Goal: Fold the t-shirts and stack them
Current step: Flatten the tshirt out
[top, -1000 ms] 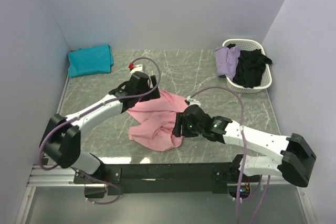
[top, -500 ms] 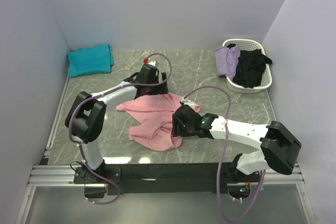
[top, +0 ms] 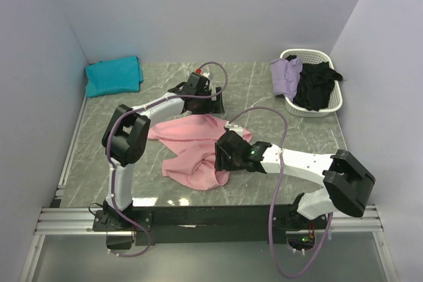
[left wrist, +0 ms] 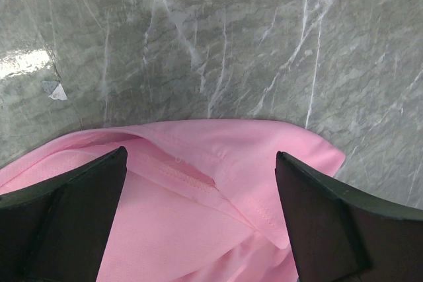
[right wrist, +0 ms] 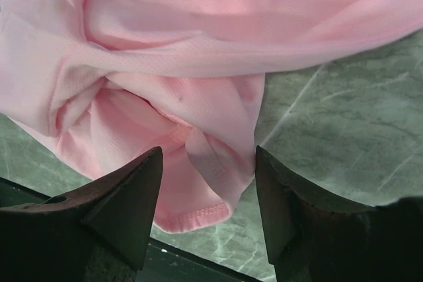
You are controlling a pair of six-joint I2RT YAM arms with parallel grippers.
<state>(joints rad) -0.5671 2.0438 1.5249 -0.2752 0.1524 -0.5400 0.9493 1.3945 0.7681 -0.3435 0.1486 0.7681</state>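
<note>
A crumpled light pink t-shirt (top: pixel 193 151) lies mid-table. My left gripper (top: pixel 206 109) hovers at its far edge, open wide; in the left wrist view the gripper (left wrist: pixel 200 155) straddles a stitched pink edge (left wrist: pixel 198 183) without touching it. My right gripper (top: pixel 222 162) is at the shirt's near right side, open. In the right wrist view a hemmed fold (right wrist: pixel 218 156) hangs between the right gripper's (right wrist: pixel 209 153) fingers, brushing the right finger (right wrist: pixel 284 203) but not pinched. A folded teal t-shirt (top: pixel 114 76) sits at the far left corner. Lavender (top: pixel 285 76) and black (top: pixel 316 87) t-shirts lie in the basket.
A white basket (top: pixel 330 107) stands at the far right against the wall. Walls close the table in on the left, far and right sides. The black front rail (right wrist: pixel 198 262) runs just below the shirt's near hem. A small paper scrap (left wrist: pixel 58 92) lies on the marble.
My left arm has swung from the shirt's left side to its far edge, further right and away. The shirt's left part now lies drawn out leftward. The right gripper shifted slightly left.
</note>
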